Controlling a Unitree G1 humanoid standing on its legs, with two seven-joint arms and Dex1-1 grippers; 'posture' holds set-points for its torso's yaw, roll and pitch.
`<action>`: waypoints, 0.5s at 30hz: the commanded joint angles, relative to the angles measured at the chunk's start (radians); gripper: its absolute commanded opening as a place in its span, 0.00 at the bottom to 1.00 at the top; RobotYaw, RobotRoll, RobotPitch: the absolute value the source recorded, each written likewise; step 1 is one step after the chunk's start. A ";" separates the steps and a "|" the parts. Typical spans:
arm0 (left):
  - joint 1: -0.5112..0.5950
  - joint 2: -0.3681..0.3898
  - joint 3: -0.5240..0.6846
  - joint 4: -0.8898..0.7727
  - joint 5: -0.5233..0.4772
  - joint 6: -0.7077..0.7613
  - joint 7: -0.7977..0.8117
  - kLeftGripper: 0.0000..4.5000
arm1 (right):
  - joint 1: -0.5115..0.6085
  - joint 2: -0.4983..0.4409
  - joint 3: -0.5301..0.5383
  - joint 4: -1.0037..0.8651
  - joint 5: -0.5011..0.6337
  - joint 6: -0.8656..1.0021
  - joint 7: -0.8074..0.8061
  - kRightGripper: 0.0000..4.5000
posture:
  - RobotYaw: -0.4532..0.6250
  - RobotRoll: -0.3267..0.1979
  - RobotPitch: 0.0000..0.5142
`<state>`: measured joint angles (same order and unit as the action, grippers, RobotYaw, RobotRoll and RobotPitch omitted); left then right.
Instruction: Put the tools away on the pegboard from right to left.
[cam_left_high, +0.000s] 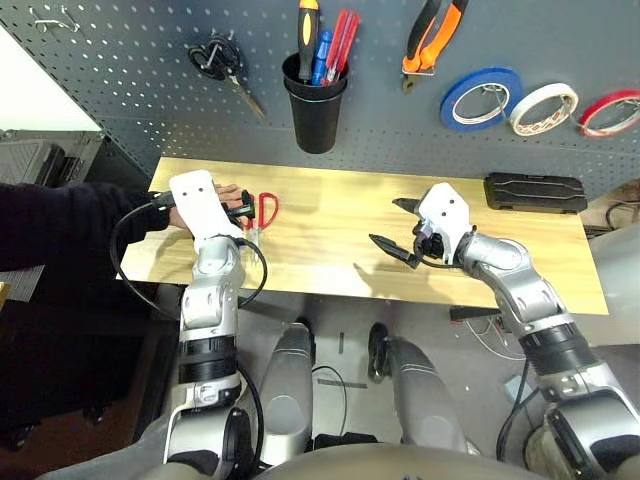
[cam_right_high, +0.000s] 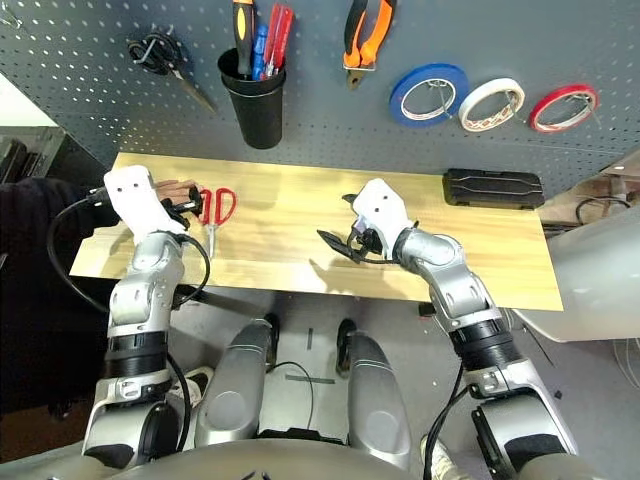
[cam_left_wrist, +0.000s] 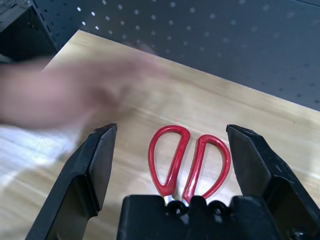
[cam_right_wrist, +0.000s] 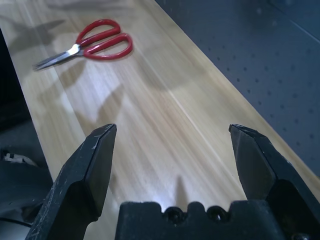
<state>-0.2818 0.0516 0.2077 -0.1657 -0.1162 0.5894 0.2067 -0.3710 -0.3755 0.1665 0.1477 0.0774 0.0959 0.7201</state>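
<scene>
The red-handled scissors (cam_left_high: 262, 211) lay flat on the bench (cam_left_high: 330, 210) near its left end. Your left gripper (cam_left_wrist: 172, 150) hovered over them, jaws wide and empty, beside a person's hand (cam_left_high: 228, 192). Your right gripper (cam_left_high: 400, 228) hung mid-bench, jaws wide, holding nothing.

Red-handled scissors (cam_right_high: 214, 212) left on the bench (cam_right_high: 300, 230)

They lay flat near its left end; pliers (cam_left_high: 432, 35), screwdriver (cam_left_high: 307, 35) and cream tape roll (cam_left_high: 543, 108) hung on the pegboard (cam_left_high: 150, 90).
</scene>
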 joint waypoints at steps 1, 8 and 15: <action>0.046 -0.021 -0.022 -0.060 0.009 0.058 0.006 0.99 | 0.018 -0.001 0.009 0.018 -0.001 -0.016 0.015 1.00 | 0.71 0.62 0.58; 0.051 -0.023 -0.026 0.001 0.022 0.056 0.000 0.99 | 0.020 0.004 0.011 0.018 -0.004 -0.021 0.017 1.00 | 0.71 0.62 0.58; -0.088 0.051 0.005 0.360 0.052 -0.090 -0.001 0.99 | 0.023 0.009 0.016 -0.005 -0.006 -0.007 0.012 1.00 | 0.69 0.62 0.58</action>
<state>-0.3591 0.0948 0.2107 0.1227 -0.0826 0.5385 0.2075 -0.3685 -0.3636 0.1768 0.1567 0.0746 0.0821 0.7309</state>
